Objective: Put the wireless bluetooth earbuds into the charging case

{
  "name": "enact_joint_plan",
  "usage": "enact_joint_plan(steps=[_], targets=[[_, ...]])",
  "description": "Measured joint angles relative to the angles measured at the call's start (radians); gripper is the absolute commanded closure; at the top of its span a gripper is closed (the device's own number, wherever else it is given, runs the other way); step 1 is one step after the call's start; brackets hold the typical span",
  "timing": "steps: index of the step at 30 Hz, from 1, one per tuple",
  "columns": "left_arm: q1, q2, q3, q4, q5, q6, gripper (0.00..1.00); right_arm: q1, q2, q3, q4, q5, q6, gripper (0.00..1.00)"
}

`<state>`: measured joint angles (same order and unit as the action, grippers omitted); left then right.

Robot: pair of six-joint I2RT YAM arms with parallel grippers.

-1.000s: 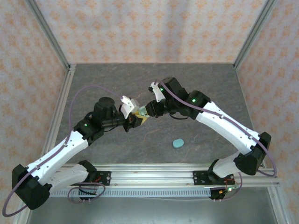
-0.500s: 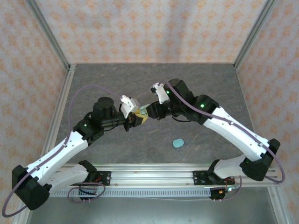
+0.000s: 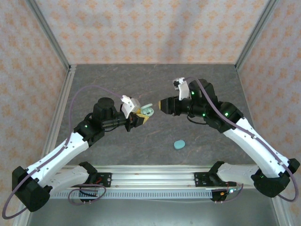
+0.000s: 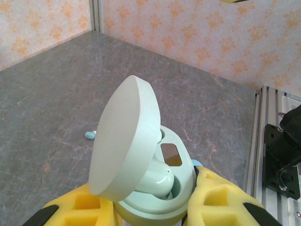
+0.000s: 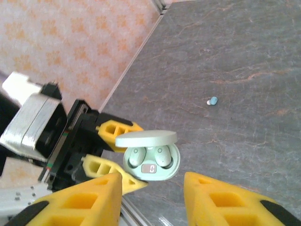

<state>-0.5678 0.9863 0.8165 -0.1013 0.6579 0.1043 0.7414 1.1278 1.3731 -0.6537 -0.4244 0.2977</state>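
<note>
Earbud (image 5: 212, 100) lies loose on table (image 5: 263, 56), well apart from charging case (image 5: 151, 162) | left gripper (image 4: 150, 207) clamps case base, lid (image 4: 122, 155) up | right gripper (image 5: 153, 188) agape, empty | handling: likely light, hard, slick, prone to roll; pinch gently across rounded sides

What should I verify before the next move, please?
1. The mint case is clamped in the left jaws: ok.
2. Its lid is raised: ok.
3. Both wells hold seated buds, judging by the right wrist view: ok.
4. The right jaws are open, empty and apart from the case: ok.
5. A loose bud lies on the table, uncased: not ok.
6. The blue case is shut; its contents: cannot tell.
</note>
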Motion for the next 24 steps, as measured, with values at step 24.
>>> enact_joint_plan(steps=[24], targets=[[0.000,0.064,0.034,0.096,0.040,-0.056,1.00,-0.078,0.059,-0.167,0.307,-0.162,0.449,0.26]])
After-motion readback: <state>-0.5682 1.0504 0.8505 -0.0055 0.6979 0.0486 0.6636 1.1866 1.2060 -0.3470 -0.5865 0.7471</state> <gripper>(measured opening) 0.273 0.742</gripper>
